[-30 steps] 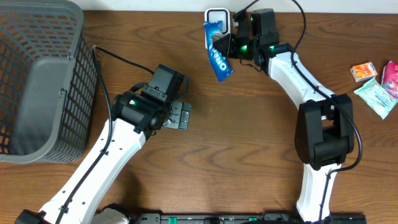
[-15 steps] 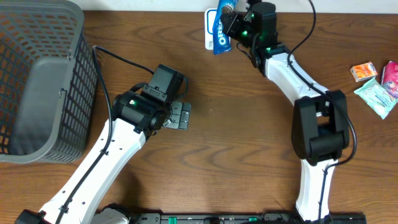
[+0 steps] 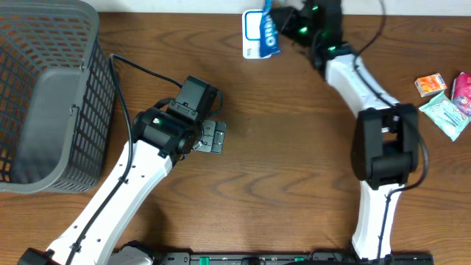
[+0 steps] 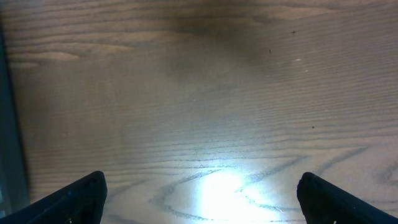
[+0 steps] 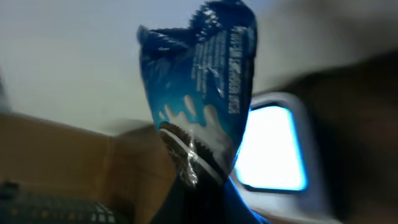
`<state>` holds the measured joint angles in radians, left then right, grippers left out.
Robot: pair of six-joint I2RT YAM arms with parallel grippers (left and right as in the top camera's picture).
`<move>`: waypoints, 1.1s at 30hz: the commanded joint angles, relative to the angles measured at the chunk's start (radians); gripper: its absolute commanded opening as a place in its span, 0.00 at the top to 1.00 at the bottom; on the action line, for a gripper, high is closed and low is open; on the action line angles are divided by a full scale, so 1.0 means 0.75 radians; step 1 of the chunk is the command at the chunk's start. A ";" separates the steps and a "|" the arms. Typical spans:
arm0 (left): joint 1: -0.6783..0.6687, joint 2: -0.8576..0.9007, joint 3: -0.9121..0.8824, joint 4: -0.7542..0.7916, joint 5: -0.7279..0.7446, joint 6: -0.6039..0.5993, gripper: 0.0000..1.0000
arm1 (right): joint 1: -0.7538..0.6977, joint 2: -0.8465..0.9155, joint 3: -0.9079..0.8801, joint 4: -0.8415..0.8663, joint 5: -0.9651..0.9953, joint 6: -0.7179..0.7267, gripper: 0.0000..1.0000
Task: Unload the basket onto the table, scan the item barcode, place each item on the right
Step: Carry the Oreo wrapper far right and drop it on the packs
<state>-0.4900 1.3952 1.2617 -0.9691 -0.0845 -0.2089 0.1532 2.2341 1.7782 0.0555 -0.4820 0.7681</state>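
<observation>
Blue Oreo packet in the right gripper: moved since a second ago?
Yes. In the overhead view the blue Oreo packet rose from below the white scanner to beside it.

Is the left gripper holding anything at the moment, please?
No, the left gripper stands wide open over the brown wooden table, with nothing between its jaws.

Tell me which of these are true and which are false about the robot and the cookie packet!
1. The right gripper holds the blue packet. True.
2. The packet lies in the basket. False: it is held up at the scanner, far from the basket.
3. The left gripper is open and holds nothing. True.
4. The snacks lie beside the basket. False: they lie at the opposite edge of the table, on the right arm's side.
</observation>
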 commanded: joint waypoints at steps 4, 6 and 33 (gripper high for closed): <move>0.003 0.003 -0.001 -0.004 -0.007 0.003 0.02 | -0.333 -0.254 0.035 -0.578 0.223 -0.259 0.99; 0.003 0.003 -0.001 -0.004 -0.007 0.003 0.02 | -0.410 -0.294 0.035 -0.696 0.296 -0.311 0.99; 0.003 0.003 -0.001 -0.003 -0.007 0.003 0.02 | -0.930 -0.325 0.010 -1.309 0.680 -0.731 0.01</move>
<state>-0.4900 1.3952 1.2617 -0.9688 -0.0845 -0.2089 -0.5442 2.1246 1.7809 -0.9108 -0.0093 0.2291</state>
